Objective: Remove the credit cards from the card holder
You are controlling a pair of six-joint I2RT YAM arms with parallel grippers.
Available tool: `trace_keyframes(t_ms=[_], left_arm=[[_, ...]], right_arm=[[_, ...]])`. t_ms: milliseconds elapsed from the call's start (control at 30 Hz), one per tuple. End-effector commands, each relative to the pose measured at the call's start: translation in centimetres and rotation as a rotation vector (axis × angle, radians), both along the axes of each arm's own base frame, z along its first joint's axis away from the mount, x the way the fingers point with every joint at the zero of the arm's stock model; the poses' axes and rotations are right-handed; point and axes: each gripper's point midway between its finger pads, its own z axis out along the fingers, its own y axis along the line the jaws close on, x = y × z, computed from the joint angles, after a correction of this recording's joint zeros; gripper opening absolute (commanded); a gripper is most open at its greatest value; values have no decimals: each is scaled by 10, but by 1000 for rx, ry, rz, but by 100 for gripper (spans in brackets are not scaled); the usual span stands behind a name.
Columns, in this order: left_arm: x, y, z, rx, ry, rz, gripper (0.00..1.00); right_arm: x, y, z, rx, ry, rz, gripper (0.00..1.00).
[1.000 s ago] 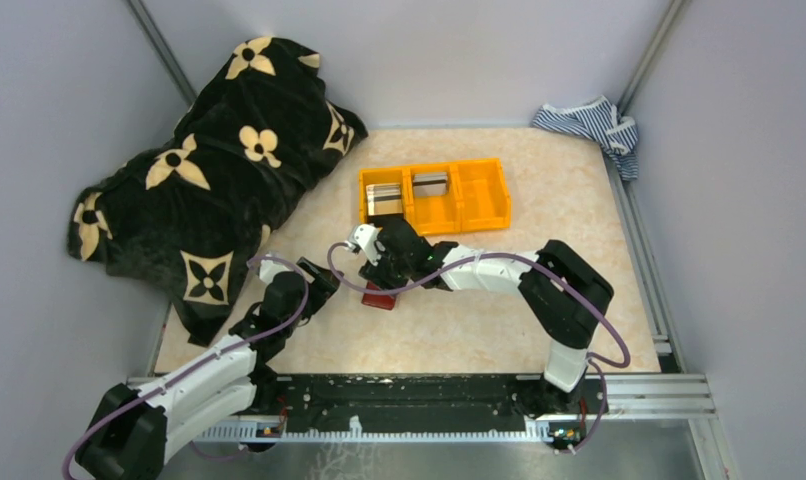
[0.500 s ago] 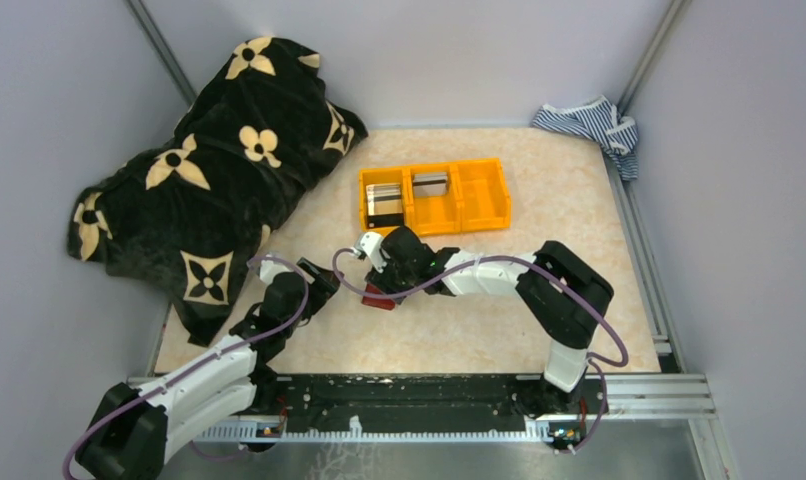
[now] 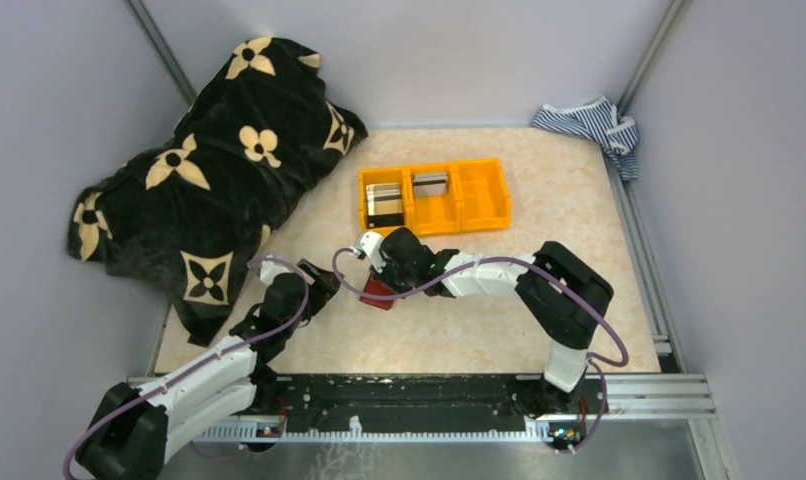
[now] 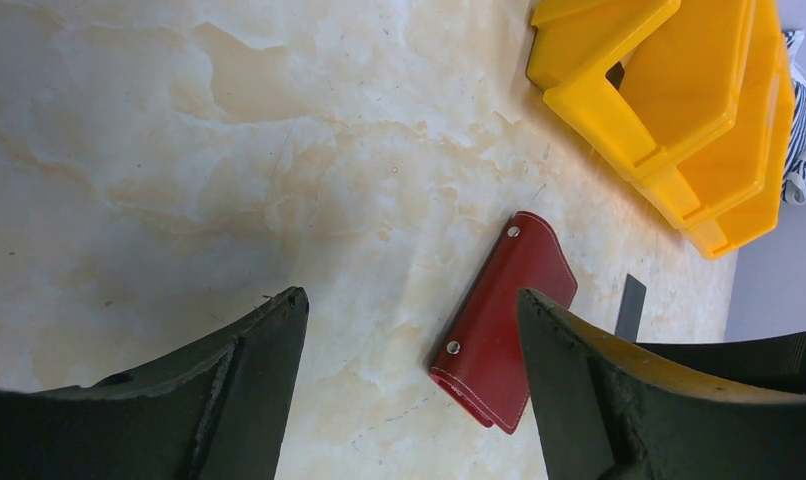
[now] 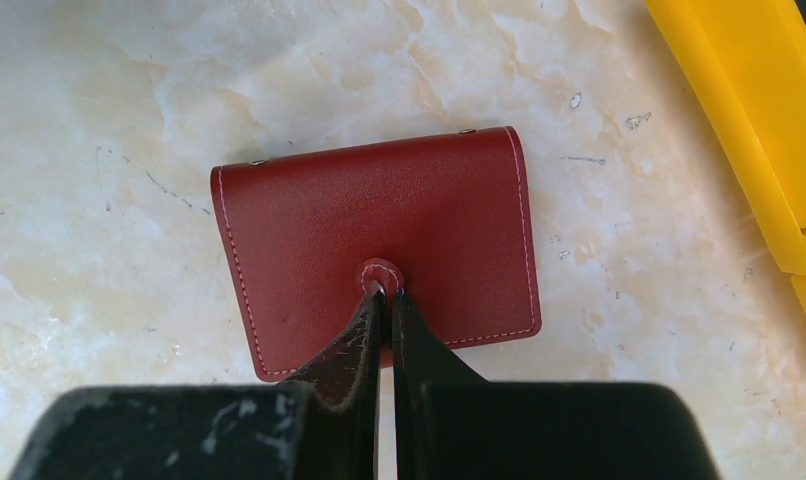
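We see a pale marbled counter [image 3: 579, 230] with a big black blanket [image 3: 209, 170], patterned with beige flowers, heaped over its far left corner. An orange bin [image 3: 484, 195] with 3 compartments sits at the far middle, and a striped cloth [image 3: 589, 122] is bunched in the far right corner. The left fingers [image 3: 317, 283] hang spread wide apart over bare counter, holding nothing, just left of the card holder [image 5: 379, 215]. That dark red card holder lies flat and folded shut on the counter, a little nearer than the bin and between the 2 arms. The credit cards [image 3: 384, 200] we can make out lie in the bin's left and middle compartments. The right fingers [image 5: 384, 300] are pressed together, pinching the card holder's small round closing tab [image 5: 380, 273].
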Motion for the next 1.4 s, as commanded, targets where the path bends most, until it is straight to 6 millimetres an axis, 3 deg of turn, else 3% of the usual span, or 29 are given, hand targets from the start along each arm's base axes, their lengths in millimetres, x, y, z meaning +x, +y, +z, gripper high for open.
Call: trace_keyframes(t_ms=[0,33,100,167,267,400,867,1000,1167,1267,1333,1367], left_arm=[[2,-1,2,-8,-15,-3,82],[2,-1,2,-7,-14,-5,82],[2,-1,1,-8,-12,-8,82],[2,-2,0,-10,-11,-10,82],[1,-3,-1,-11,-9,-17,82],[1,-5,-2,-16,-8,-24,82],[0,-6,-4,-13,-3,-35,82],[0,-6,-4,-14,-3,-36,82],[0,-7,-4,-19,-3,-40,82],[-1,-8,-4,-21,-2,-44,82],[-1,-8,-5,-23,0,-44,82],[-2,-8,-5,-24,1,-45,82]], right_arm=[[0,4,7,15,-16,-3,0],[1,4,10,20,-21,-9,5],[3,6,14,32,-33,-11,28],[4,6,18,39,-42,-14,43],[4,8,22,49,-43,-7,50],[4,9,21,40,-42,-6,51],[11,11,16,-81,-163,-83,45],[5,7,12,-73,-140,-92,34],[-12,13,4,-40,-47,-47,27],[-19,16,1,-24,-10,-32,14],[-20,16,1,-23,-5,-34,0],[-20,16,1,-22,-5,-37,0]])
